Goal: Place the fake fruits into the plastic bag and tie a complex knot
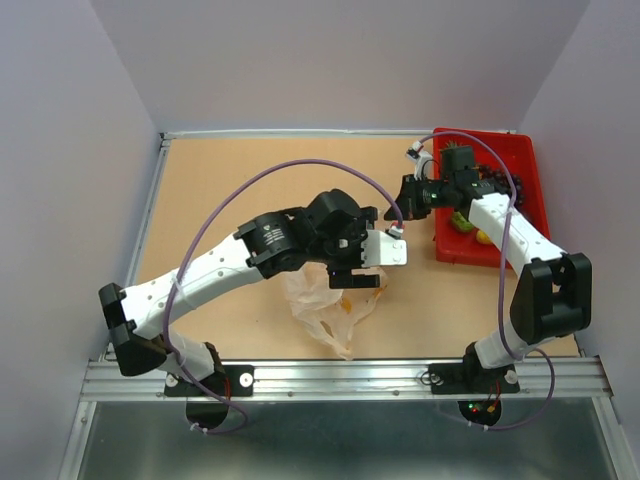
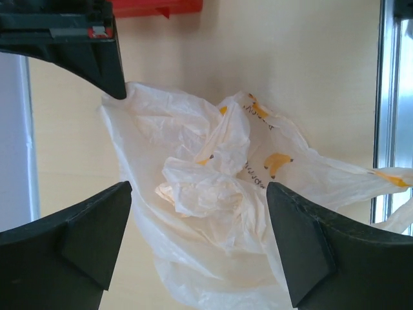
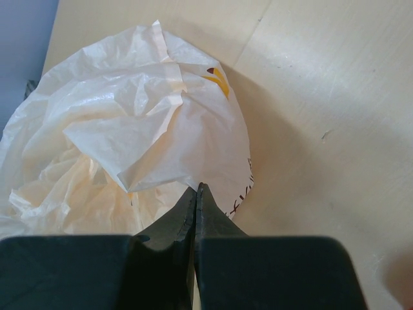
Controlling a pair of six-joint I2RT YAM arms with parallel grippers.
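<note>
**Bag not yet opened, fruit not yet loaded**

The left claw (image 2: 197, 187) hangs spread wide, gripping nothing, with one dark finger on each side of the crumpled middle of the plastic bag (image 2: 193, 148). The right claw (image 3: 197, 190) is pressed together. Its wrist view puts the tips at the bag's edge, though the overhead view sets that arm by the red tray (image 1: 525, 165). It pinches the film.

The bag hangs collapsed above the smooth tan table (image 1: 230, 180). It is thin, translucent and whitish, creased into soft folds, with orange printed marks. The fake fruits (image 1: 463, 222) sit as glossy green and yellow lumps in the hard-walled tray, partly hidden by the arm.

This looks like the opening step. Next, the left claw probably needs to catch a single layer of the rim and lift it. The film is slippery and will likely bunch.
</note>
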